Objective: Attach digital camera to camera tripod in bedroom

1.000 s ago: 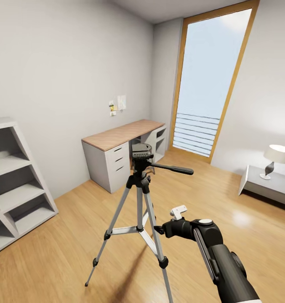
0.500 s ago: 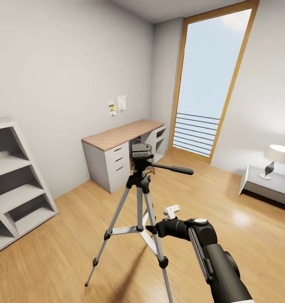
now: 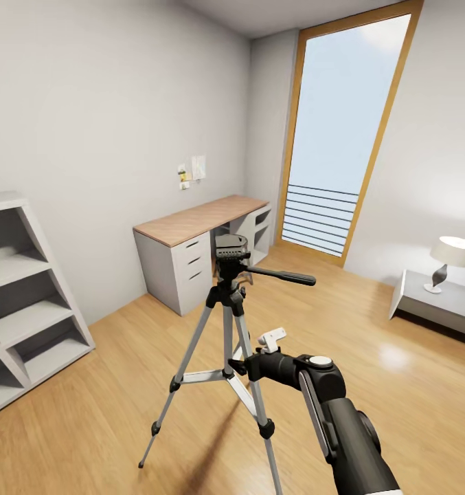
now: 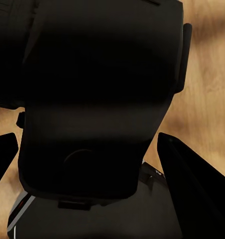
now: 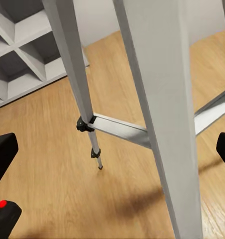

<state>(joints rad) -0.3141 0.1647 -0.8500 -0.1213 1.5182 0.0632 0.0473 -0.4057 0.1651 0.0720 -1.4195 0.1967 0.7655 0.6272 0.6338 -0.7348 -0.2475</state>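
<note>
1. The right pincer is seen shifted left since a second ago, now against the camera tripod legs, its fingers spread wide.
2. The tripod is unmoved on the wooden floor.
3. The left pincer is closed on the digital camera.
</note>
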